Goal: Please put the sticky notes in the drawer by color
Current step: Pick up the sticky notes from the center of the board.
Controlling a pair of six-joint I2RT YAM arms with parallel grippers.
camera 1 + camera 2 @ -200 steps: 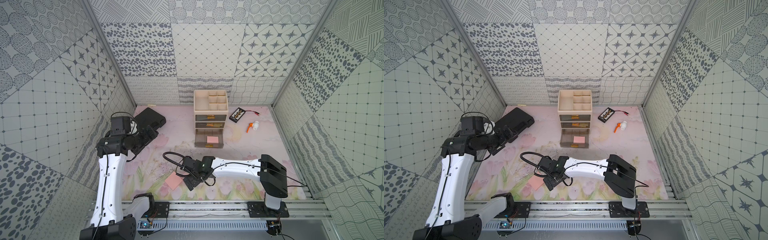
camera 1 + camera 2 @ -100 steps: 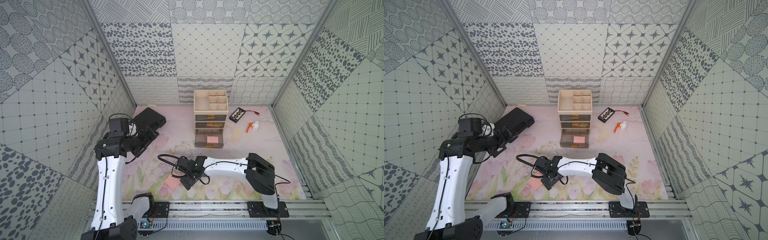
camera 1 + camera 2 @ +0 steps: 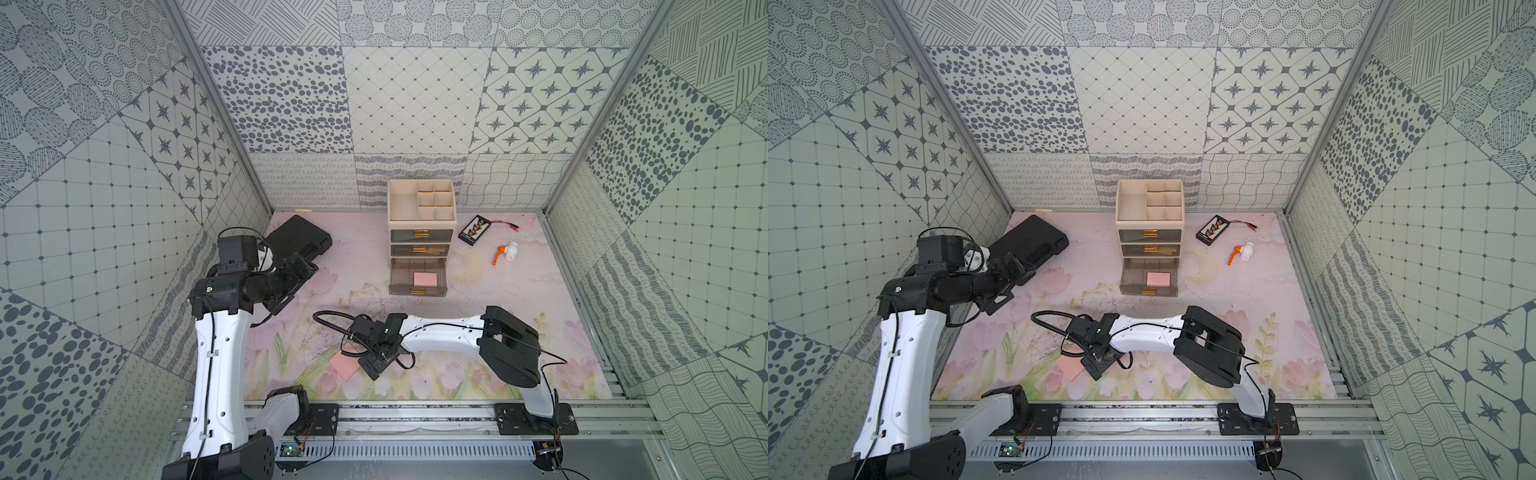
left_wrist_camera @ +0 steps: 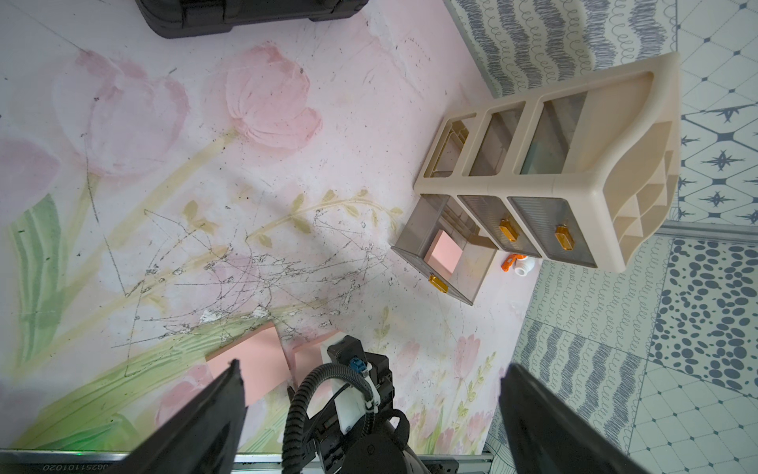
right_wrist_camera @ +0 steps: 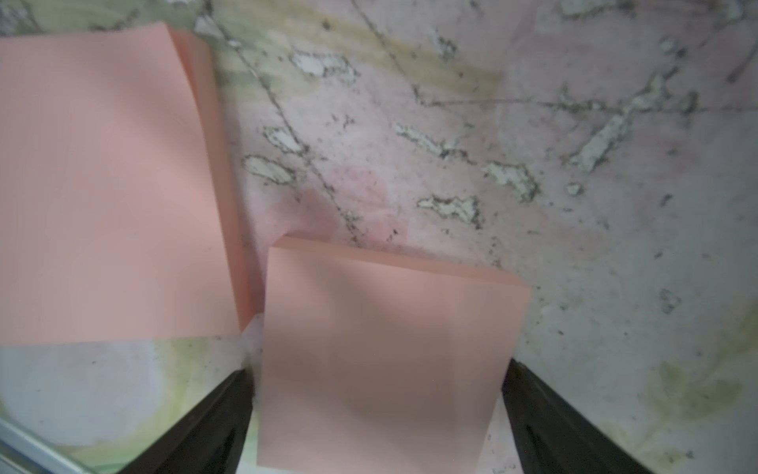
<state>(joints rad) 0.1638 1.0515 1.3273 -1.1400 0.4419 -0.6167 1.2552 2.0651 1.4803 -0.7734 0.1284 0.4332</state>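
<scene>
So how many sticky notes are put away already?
One pink pad lies in the open bottom drawer. The right tool is open around a second pink pad on the mat, not gripping yet. A third pink pad lies beside it. Both upper drawers are shut; no yellow or blue pads lie on the mat.

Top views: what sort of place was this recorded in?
Probably a purpose-built robot test booth, not a home or office: patterned panel walls close in three sides, two robot arms stand on a metal rail at the front, and a printed flower mat carries a small drawer chest.
</scene>
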